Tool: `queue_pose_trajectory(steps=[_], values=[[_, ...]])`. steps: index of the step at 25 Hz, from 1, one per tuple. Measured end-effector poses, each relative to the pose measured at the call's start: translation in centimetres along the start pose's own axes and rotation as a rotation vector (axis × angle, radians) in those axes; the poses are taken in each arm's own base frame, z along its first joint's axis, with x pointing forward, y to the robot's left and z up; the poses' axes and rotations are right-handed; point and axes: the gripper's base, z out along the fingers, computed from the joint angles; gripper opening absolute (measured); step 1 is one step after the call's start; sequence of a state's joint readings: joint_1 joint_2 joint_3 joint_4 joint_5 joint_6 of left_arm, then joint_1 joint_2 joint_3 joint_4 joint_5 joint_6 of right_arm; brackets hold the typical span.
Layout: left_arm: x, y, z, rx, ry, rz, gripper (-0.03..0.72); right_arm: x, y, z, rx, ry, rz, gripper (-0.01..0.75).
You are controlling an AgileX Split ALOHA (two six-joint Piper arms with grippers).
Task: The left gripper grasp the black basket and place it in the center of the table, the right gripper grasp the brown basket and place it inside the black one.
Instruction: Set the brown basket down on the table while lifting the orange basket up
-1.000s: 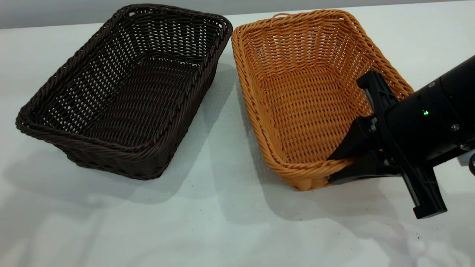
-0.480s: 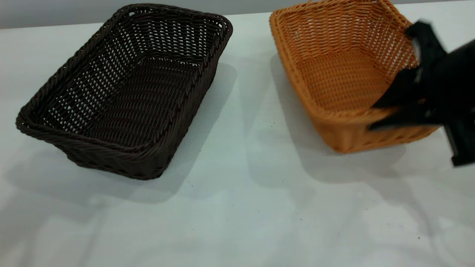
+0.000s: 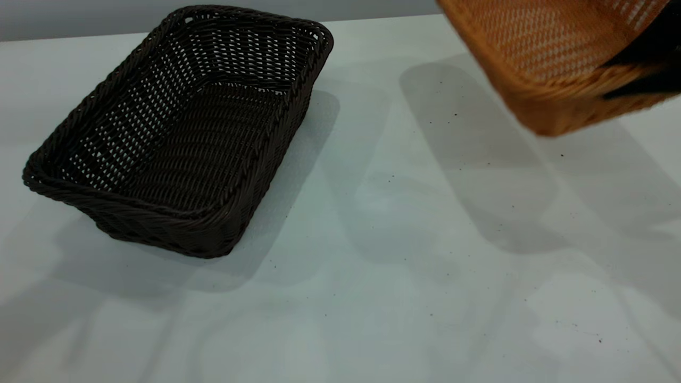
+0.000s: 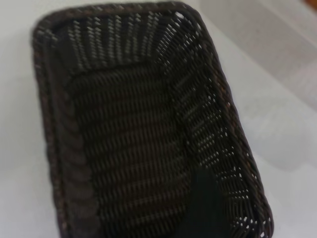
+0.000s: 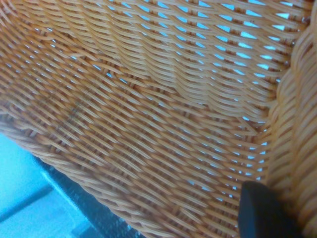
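Exterior view: right gripper point(image 3: 646, 80) clamps brown basket point(image 3: 553, 58) aloft, upper right; black basket point(image 3: 181, 133) lies left, long axis receding.

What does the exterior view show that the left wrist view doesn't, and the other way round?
Only the exterior view shows the brown basket lifted clear of the table at the upper right, with the right gripper clamped on its near rim, and the black basket's outer walls and its spot left of centre. Only the left wrist view looks straight down into the black basket, with a dark finger of the left gripper still above it. Both show the black basket resting empty on the white table.
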State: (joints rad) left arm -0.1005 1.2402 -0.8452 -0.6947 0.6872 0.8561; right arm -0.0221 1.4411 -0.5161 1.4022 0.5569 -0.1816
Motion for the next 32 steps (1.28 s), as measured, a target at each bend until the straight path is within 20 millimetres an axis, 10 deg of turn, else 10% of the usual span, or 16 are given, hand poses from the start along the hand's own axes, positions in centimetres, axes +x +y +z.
queue_pose_trajectory(steps=[13, 32], values=[[0.6, -0.7, 7.2, 0.016, 0.101, -0.060, 0.477, -1.6, 2.2, -5.8, -0.157, 0.013, -0.321, 0.106], [3.2, -4.0, 17.1, -0.095, 0.129, -0.159, 0.477, -2.6, 8.0, -8.9, -0.197, -0.035, -0.585, 0.106]])
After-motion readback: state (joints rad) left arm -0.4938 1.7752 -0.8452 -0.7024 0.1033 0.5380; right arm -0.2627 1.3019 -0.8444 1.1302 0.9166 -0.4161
